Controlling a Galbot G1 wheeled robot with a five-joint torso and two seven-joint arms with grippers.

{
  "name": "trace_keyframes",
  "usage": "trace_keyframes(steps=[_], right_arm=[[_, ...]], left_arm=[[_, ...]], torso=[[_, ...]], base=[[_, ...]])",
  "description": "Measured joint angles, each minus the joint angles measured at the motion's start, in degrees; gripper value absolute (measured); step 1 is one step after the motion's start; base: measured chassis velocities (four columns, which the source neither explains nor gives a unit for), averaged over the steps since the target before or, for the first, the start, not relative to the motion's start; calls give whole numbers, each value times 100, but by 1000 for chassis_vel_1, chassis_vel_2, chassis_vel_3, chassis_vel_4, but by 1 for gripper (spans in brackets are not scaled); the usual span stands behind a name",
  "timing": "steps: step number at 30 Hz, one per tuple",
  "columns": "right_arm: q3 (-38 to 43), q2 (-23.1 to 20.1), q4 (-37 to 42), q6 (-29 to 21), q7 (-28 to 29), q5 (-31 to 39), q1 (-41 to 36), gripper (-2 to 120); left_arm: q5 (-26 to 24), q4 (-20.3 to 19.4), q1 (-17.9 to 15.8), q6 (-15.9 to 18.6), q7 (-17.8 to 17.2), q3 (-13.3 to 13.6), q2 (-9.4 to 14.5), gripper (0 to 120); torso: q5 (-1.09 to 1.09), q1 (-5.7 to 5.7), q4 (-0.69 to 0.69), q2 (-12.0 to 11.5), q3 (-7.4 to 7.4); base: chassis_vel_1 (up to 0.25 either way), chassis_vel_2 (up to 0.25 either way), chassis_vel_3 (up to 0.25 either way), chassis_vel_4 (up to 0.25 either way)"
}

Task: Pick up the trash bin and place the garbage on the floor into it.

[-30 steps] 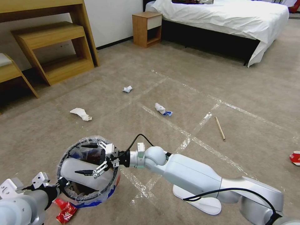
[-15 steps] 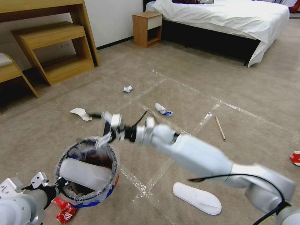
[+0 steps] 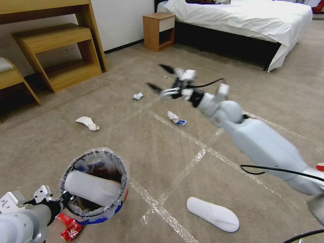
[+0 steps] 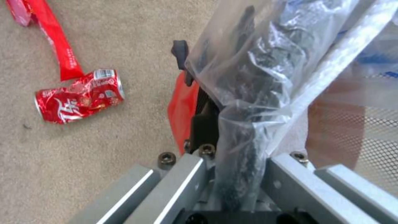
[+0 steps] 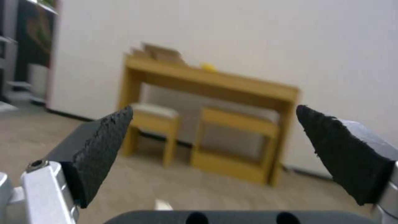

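Note:
The red trash bin [image 3: 122,194], lined with a clear bag [image 4: 257,77], hangs at the lower left with my left gripper [image 3: 64,197] shut on its rim. A white slipper [image 3: 90,187] lies across its mouth. My right gripper [image 3: 158,78] is raised high over the floor [image 3: 141,141], open and empty, its black fingertips [image 5: 104,146] spread wide. Garbage on the carpet: a second white slipper [image 3: 212,213], crumpled papers [image 3: 87,122] [image 3: 137,96], a tissue with blue print [image 3: 175,118], a red wrapper [image 3: 69,227] and a crushed red can [image 4: 79,99].
A wooden desk with stepped shelves [image 3: 57,50] stands at the far left, a nightstand [image 3: 158,31] and a bed [image 3: 243,20] at the back. Another red piece [image 3: 319,166] lies at the right edge. Tape lines cross the carpet.
My right gripper, open over the bin's mouth a second ago, has risen and swung far forward and to the right. The slipper stays in the bin; the left arm holds still.

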Motion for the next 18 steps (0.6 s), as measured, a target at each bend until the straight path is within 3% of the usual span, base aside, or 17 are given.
trace_keyframes(steps=[10,18], right_arm=[[1465,-855,-216,427,-566,-947,-2032,100],[1867,-889,-894,970,-1362,-1835,-3148,100]], left_arm=[[-119,-67,12,0,19,-12,101,0],[-226,-127,4,-3,4,-60,176,0]], torso=[[-1,0,-2,0,-1],[0,0,-2,0,-1]], base=[[0,0,0,0],[0,0,0,0]])
